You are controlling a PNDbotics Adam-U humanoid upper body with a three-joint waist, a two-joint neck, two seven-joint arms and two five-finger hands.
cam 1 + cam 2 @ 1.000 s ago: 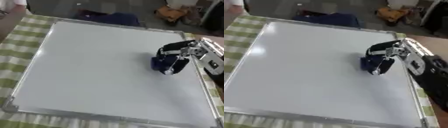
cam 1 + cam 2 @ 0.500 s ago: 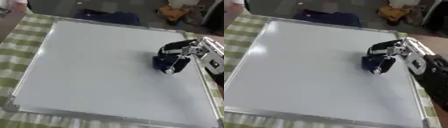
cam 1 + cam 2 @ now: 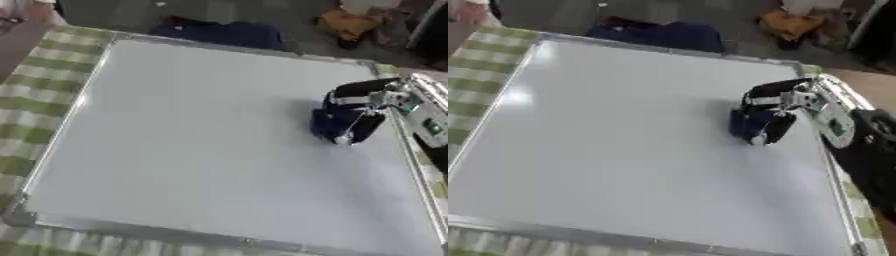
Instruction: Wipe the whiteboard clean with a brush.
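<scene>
A large whiteboard [image 3: 192, 140] with a silver frame lies flat on a green checked cloth and shows no marks. My right hand [image 3: 363, 107] comes in from the right edge and is curled round a dark blue brush [image 3: 331, 123], which presses on the board's right part. The same hand [image 3: 776, 100] and brush [image 3: 747, 125] show in the right eye view. My left hand is in neither view.
The green checked cloth [image 3: 35, 95] runs along the board's left and near sides. A dark blue object [image 3: 223, 32] lies just past the board's far edge. Orange and dark clutter [image 3: 350, 22] sits on the floor beyond.
The right hand and brush have barely shifted on the board's right part; the whole picture has moved slightly with the camera.
</scene>
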